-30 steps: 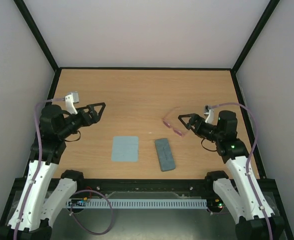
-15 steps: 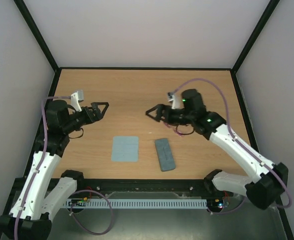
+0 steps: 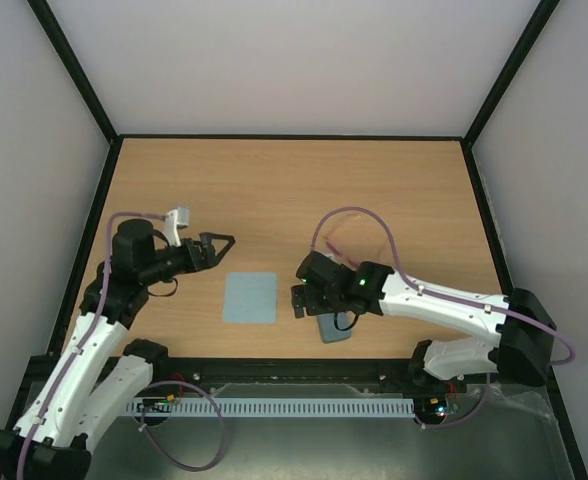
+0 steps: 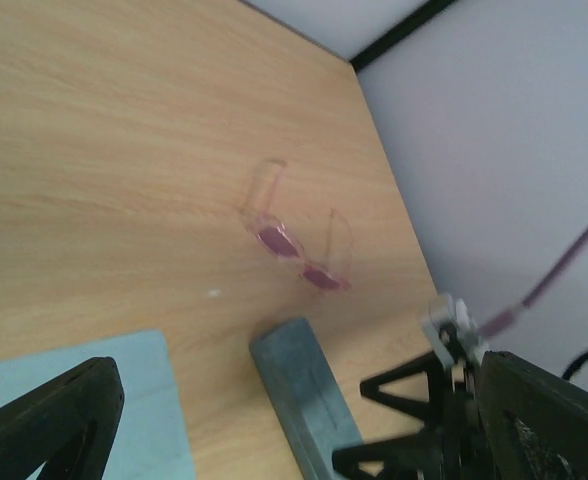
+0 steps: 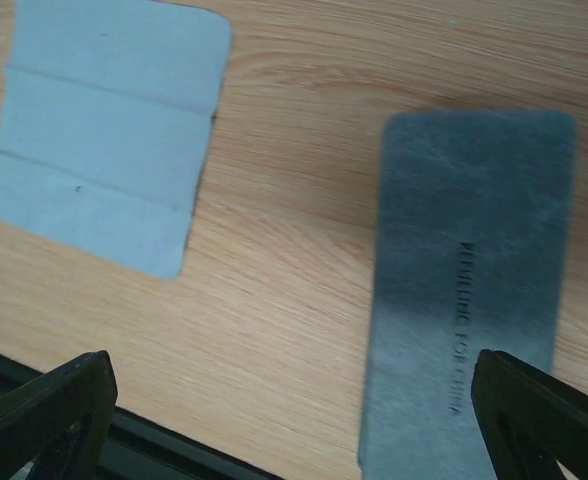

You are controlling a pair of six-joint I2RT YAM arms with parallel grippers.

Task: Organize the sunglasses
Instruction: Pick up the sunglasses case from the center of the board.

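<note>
right arm lies low across the bottom of the top view, stretched left. right gripper (image 3: 300, 292) is spread wide and empty over the grey case (image 5: 469, 300), with the cloth (image 3: 249, 297) just left of it. left arm is bent, left gripper (image 3: 222, 250) points right, wide and empty. the sunglasses (image 4: 280, 240) sit beyond the case on the table (image 3: 294, 180), unfolded. in the left wrist view their long axis runs upper left to lower right, temples pointing up-frame.
</note>
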